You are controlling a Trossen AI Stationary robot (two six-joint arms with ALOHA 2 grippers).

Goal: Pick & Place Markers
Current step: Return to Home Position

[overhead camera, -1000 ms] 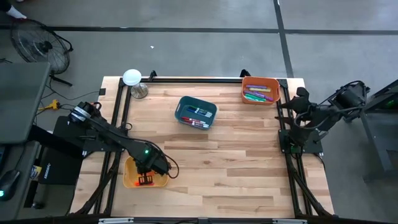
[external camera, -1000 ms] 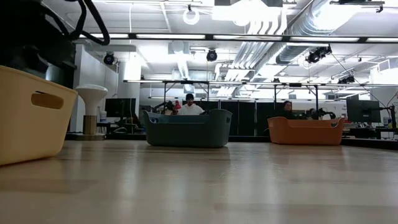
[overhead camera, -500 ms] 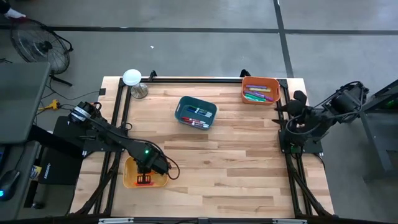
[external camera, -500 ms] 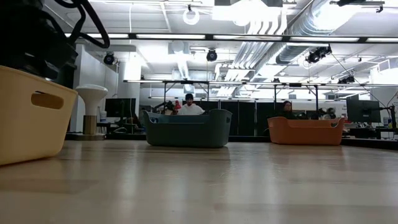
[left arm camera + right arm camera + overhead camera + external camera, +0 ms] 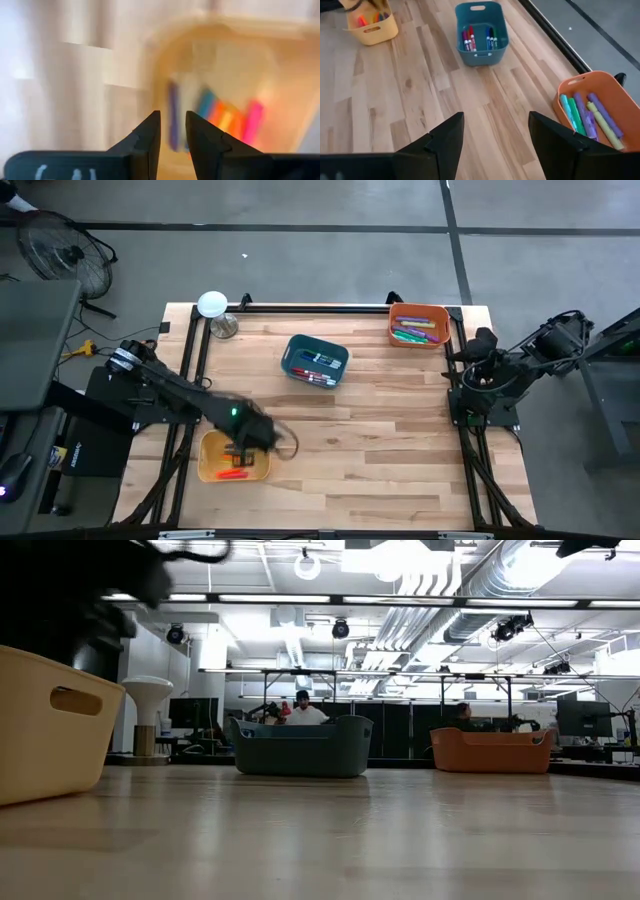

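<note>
The markers all lie in bins: some in the teal bin just toward 12 o'clock from the middle of the counter, some in the orange bin at 1 o'clock, and the rest in the yellow bin at 7 o'clock. None shows loose on the wood, so sorting looks finished and the step in hand is the retreat home. The left end effector hangs over the yellow bin, fingers all but pressed together and pinching nothing; next it should lift clear of the rim and fold back. The right end effector, spread and empty, waits at the 3 o'clock edge. The left arm covers part of the yellow bin, so its markers cannot be counted. The low view shows only bin walls.
</note>
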